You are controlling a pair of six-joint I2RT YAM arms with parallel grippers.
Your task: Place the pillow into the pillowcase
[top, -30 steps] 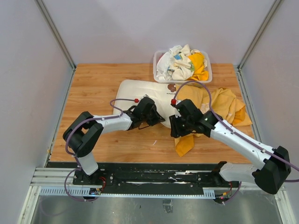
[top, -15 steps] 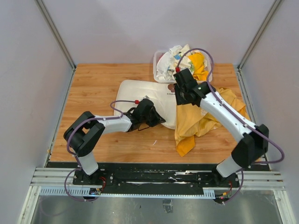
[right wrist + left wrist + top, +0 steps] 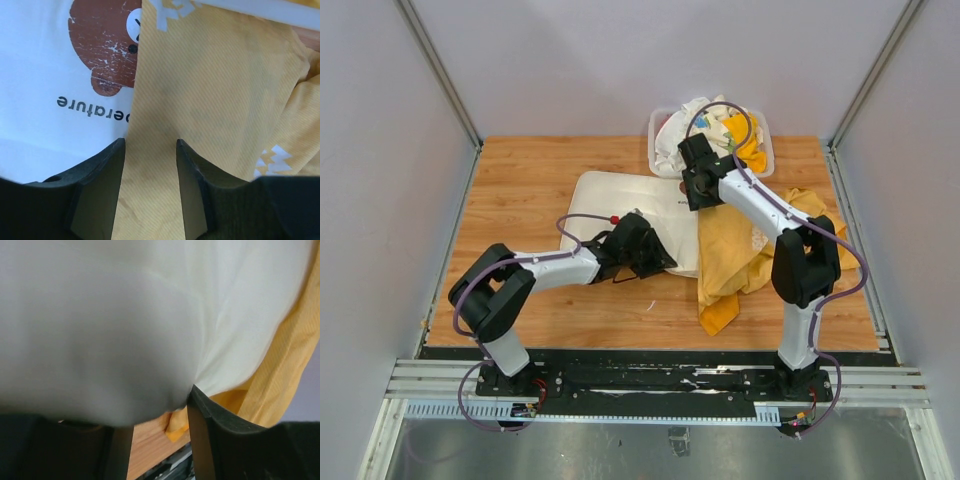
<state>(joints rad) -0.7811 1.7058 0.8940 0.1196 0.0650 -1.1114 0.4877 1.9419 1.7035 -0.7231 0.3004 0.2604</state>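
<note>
The pillow (image 3: 610, 200) lies flat on the desk (image 3: 520, 180), outside the pillowcase (image 3: 735, 245). The pillowcase is crumpled just to its right, with one edge draped over the pillow's right end next to the brown bear face (image 3: 100, 45). The right hand (image 3: 150, 145) hangs over that overlap, fingers apart, nothing pinched. The left hand (image 3: 658, 262) sits at the pillow's near edge, fingers apart too, soft edge bulging against the tips. A bin (image 3: 653, 140) of cloths (image 3: 705, 135) is at the back.

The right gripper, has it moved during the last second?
Yes. The right gripper has swung toward the plastic bin at the back, which stayed put, and now hangs over the pillow.
</note>
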